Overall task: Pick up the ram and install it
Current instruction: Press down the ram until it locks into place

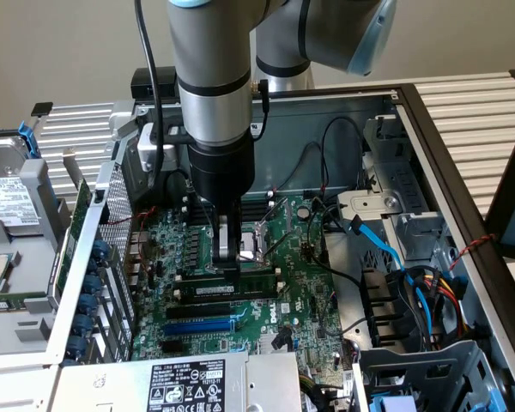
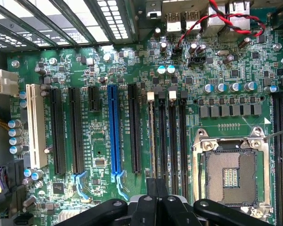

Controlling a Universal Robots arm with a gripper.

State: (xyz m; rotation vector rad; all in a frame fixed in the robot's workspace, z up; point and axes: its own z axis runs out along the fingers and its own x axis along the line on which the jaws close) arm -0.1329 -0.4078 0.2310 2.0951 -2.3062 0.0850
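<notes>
Over the middle of the motherboard (image 1: 266, 283), the claw (image 1: 227, 257) pressed straight down with its fingers clenched together, their tips resting on the top edge of the ram (image 1: 232, 290). The ram lay upright in one of the memory slots (image 2: 172, 141), just beside the empty processor socket (image 2: 231, 176) and on the socket's side toward the blue slot (image 1: 202, 324). In the wrist view the closed tips (image 2: 156, 197) sat directly over the line of slots, with white latches (image 2: 172, 94) visible at the far end. Several things could have gone wrong from this point. If the stick was not lined up with the slot key, more downward force could have bent the board or cracked the stick. Pushing at one spot along the edge could have seated one end and left the other raised, so a latch would not catch. A slight sideways slip of the narrow tips could have sent them onto the bare socket or nearby capacitors (image 2: 228, 87). Loose black cables (image 1: 326, 172) hung near the arm and could have snagged it.
</notes>
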